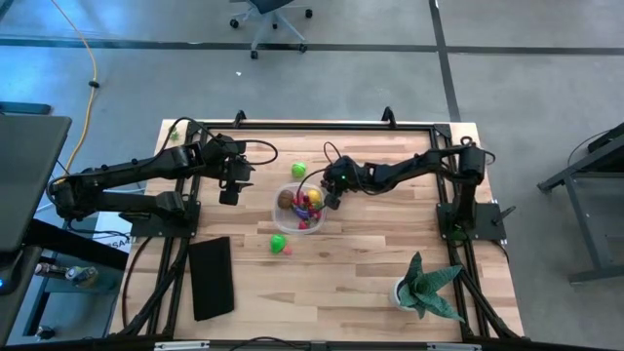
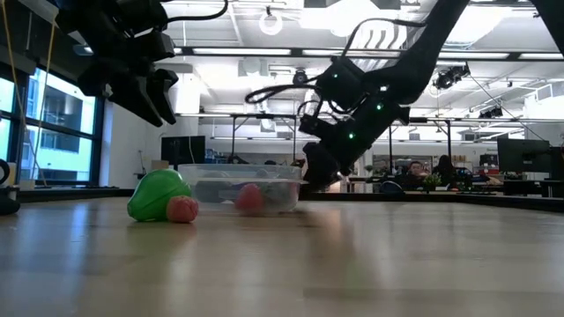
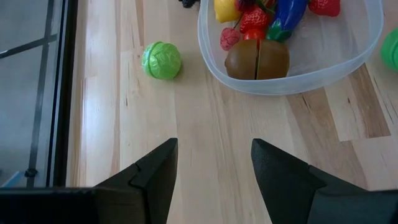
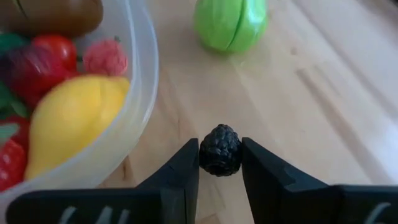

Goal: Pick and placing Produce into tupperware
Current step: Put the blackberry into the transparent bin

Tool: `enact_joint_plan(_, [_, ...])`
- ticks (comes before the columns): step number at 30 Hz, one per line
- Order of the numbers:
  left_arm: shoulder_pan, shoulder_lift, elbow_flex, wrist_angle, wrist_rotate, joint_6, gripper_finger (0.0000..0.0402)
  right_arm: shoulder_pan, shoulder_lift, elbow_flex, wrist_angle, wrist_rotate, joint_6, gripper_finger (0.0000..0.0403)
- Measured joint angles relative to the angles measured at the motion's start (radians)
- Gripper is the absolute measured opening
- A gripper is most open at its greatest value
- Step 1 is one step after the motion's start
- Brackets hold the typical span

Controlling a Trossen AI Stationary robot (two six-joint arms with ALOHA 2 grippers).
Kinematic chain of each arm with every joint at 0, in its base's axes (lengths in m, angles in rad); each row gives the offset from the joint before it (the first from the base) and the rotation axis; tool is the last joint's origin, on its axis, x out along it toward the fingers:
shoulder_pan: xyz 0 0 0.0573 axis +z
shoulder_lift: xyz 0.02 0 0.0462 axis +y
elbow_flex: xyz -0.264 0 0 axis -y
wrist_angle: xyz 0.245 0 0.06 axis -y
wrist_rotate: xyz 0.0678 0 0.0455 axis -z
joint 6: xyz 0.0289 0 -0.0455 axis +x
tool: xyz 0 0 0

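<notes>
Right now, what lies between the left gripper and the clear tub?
Only bare wooden table: in the left wrist view, nothing lies between the open left gripper and the tub. The green cabbage sits off to one side.

We see a black slab (image 1: 211, 278) and potted plant (image 1: 425, 289) on the table (image 1: 370, 263); seemingly people (image 2: 414, 173) sit beyond.

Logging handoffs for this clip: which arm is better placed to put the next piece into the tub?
Right. Its tool is shut on a dark berry beside the tub's rim. The left tool is open and holds nothing.
</notes>
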Motion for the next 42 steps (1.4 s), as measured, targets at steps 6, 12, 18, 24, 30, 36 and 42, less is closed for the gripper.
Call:
enact_joint_plan(6, [0.000,0.000,0.000,0.000,0.000,0.000,0.0193,0.000,-0.071,0.000,-0.061,0.033,0.000,0.0085])
enact_joint_plan(12, [0.000,0.000,0.000,0.000,0.000,0.000,0.0193,0.017,-0.161,0.000,-0.073,0.037,0.000,0.0085])
enact_joint_plan(18, [0.000,0.000,0.000,0.000,0.000,0.000,0.0193,0.073,-0.212,0.017,-0.063,0.034,0.006,0.0085])
enact_joint_plan(24, [0.000,0.000,0.000,0.000,-0.001,0.000,0.0193,0.132,-0.163,0.163,-0.226,0.037,0.020,0.0085])
enact_joint_plan(30, [0.000,0.000,0.000,0.000,-0.001,0.000,0.0193,0.152,-0.038,0.348,-0.389,0.037,-0.019,0.0085])
enact_joint_plan(36, [0.000,0.000,0.000,0.000,-0.001,0.000,0.0193,0.156,0.084,0.494,-0.505,0.015,-0.045,0.0085])
enact_joint_plan(42, [0.000,0.000,0.000,0.000,-0.001,0.000,0.0193,0.156,0.167,0.577,-0.554,-0.004,-0.072,0.0085])
